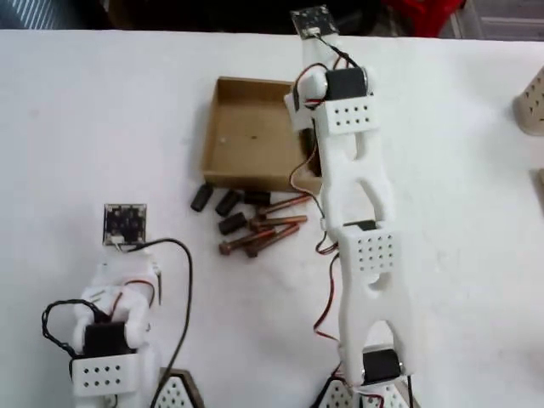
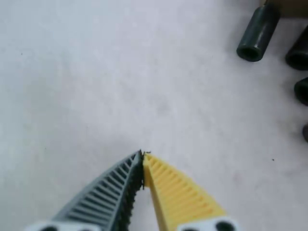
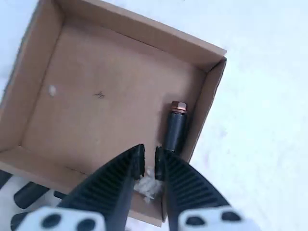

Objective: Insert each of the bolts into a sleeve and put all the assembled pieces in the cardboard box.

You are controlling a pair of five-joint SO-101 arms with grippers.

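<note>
As right tool hovers, sleeved bolt beside

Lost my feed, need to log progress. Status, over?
Left gripper shut, empty, over table. Right gripper slightly open above cardboard box. One assembled piece inside; loose bolts and sleeves outside. Nothing blocking.

The cardboard box sits upper centre on the desk; sleeves and bolts lie just below it; one assembled piece lies inside.
</note>
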